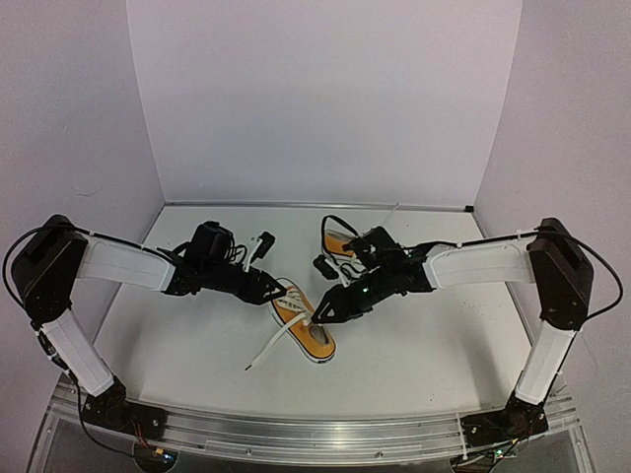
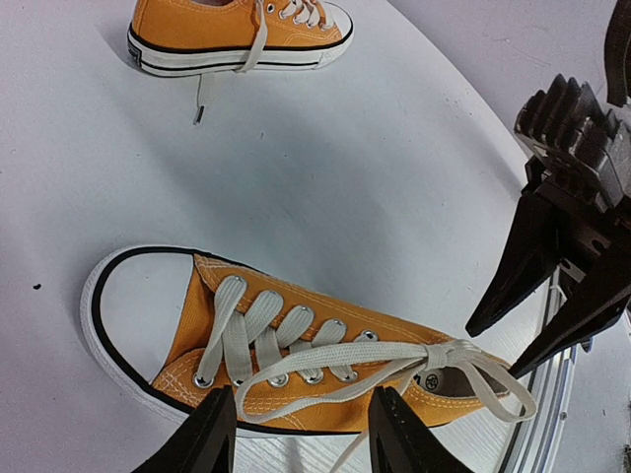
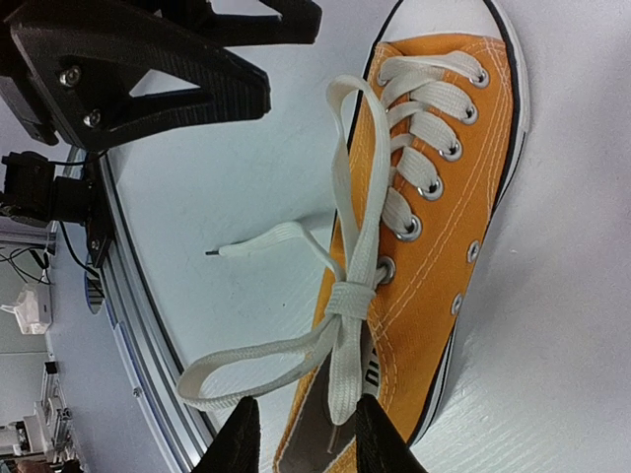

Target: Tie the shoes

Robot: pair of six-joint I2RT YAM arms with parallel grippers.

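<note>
Where the shoe (image 2: 187, 315) lies, left fingers (image 2: 202, 434) apart, right fingers (image 3: 237, 439) apart astride its lace (image 3: 345, 296).

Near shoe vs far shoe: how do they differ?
Near shoe has its laces knotted with two loops; far shoe has a lace end hanging loose to the table. Near shoe has the left gripper and right gripper over its laces; far shoe lies apart, untouched. Both: orange canvas, white laces, white soles.

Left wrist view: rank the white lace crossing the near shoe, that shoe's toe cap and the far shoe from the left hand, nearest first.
1. Lace: bottom, between the fingers.
2. Toe cap: left.
3. Far shoe: top edge.
</note>
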